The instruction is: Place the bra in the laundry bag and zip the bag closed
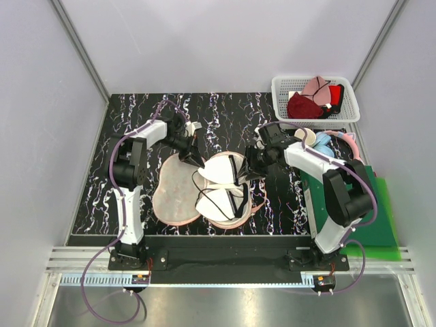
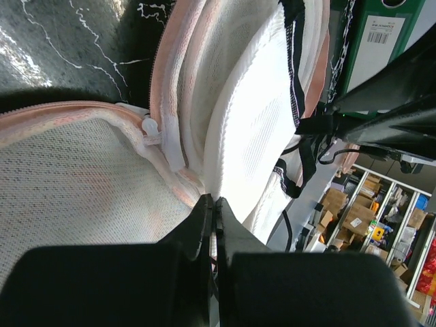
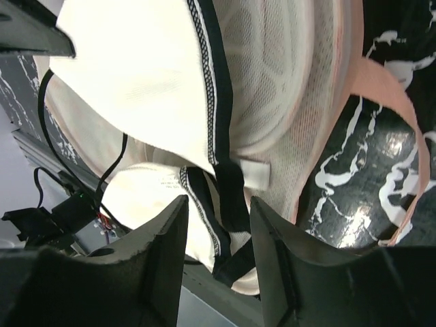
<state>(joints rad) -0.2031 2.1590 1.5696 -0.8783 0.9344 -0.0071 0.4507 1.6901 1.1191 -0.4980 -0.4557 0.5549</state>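
Observation:
The laundry bag lies open on the black marbled table, pale mesh lining up. The white bra with black trim lies in its right lobe, both cups showing. My left gripper is at the top of the seam between the two lobes. In the left wrist view it is shut where the bra's cup meets the bag's pink zip edge, pinching the cup's tip. My right gripper is open at the bra's upper right. In the right wrist view it straddles the bra's black strap without touching it.
A white plastic basket at the back right holds a dark red bra and a pale pink garment. A green folder lies by the right arm's base, with small pale items behind it. The bag's peach loop strap lies on the table.

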